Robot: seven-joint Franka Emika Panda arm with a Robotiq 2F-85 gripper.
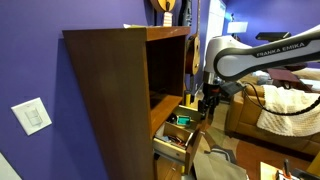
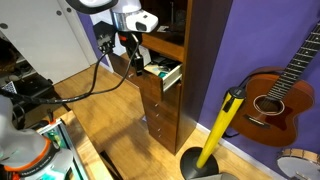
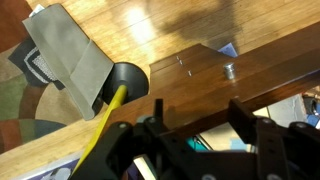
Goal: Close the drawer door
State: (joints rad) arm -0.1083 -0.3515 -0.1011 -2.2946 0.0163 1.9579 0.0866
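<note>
Exterior view, cabinet in the centre-left of the frame: the tall dark brown cabinet (image 1: 110, 95) stands against a purple wall (image 1: 30, 60), with a light switch (image 1: 31, 117) at lower left. The drawer door (image 1: 175, 140) is pulled out of the cabinet's lower part, right of centre. Its pale side wall shows, and small items lie inside that are too small to name. The white arm (image 1: 255, 55) enters from the right. The gripper (image 1: 207, 103) hangs just above the drawer's outer end. Contact cannot be told, and neither can the finger spacing at this size.

Exterior view, cabinet in the centre: the drawer door (image 2: 168, 74) juts out to the left of the cabinet (image 2: 170, 110), at upper centre of the frame. The gripper (image 2: 128, 48) is just up and left of it, near but seemingly apart. A guitar (image 2: 275, 95) leans on the wall at right. A yellow handle (image 2: 220, 128) rises from a black base at lower centre.

Wrist view: the fingers (image 3: 150, 112) stand wide apart at the bottom edge, with nothing between them, so the gripper (image 3: 193, 110) is empty. A dark brown wood surface, taken as the drawer door (image 3: 255, 75), crosses diagonally from lower left to upper right and carries a small metal fitting. Beyond it, at upper left, are a folded grey cloth or bag and the wooden floor (image 3: 150, 25).
</note>
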